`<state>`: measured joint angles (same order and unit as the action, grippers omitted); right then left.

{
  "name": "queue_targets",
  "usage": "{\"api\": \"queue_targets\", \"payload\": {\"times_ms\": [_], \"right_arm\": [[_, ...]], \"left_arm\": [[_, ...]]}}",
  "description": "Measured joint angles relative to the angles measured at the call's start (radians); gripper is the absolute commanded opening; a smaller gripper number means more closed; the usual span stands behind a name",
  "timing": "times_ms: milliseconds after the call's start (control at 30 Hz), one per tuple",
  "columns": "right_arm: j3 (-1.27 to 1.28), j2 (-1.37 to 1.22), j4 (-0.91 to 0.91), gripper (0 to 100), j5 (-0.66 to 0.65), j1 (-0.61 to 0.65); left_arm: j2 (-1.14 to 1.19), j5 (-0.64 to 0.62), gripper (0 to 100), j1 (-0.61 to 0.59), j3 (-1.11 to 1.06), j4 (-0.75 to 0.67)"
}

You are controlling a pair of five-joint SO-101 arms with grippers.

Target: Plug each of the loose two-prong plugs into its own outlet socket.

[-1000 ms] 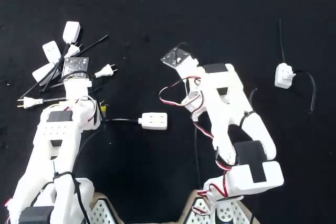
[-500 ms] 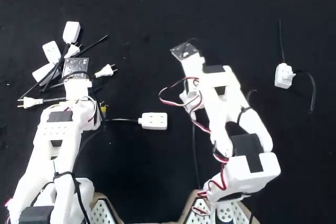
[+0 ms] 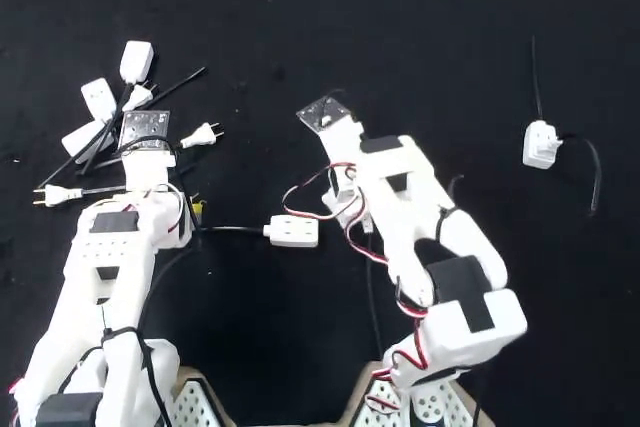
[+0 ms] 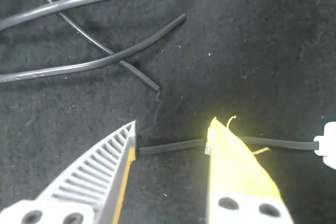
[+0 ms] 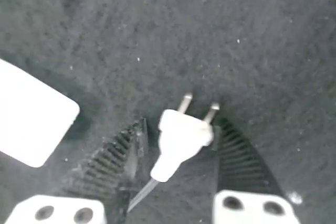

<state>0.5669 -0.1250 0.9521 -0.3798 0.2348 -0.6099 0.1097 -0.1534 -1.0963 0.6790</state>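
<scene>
Plug (image 5: 184,132) between the closing jaws of the right hand (image 5: 179,124) (left hand (image 4: 172,124) apart, astride a cord (image 4: 168,146)); prongs are best squared to socket (image 3: 292,231) before insertion.

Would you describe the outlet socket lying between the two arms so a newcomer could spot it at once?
On the black table, look at the gap between the two white arms. A flat white outlet socket lies there, its black cord running toward the left arm. Unlike the clustered sockets far left or the lone socket far right, it sits mid-table.
</scene>
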Motion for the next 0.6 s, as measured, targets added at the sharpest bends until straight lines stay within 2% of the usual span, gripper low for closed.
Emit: {"api": "queue_targets", "payload": {"times_ms": [333,500,600], "right_arm": [[0.161,0.288,0.008,1.1,-0.018,-0.006],[0.118,0.416,-0.018,1.1,-0.227,-0.104],[-0.011,0.422,-0.017,1.1,-0.288,-0.169]], "left_arm": [[0.0,0.0,22,0.0,0.0,0.0],[0.0,0.0,22,0.0,0.0,0.0],[0.0,0.0,22,0.0,0.0,0.0]]}}
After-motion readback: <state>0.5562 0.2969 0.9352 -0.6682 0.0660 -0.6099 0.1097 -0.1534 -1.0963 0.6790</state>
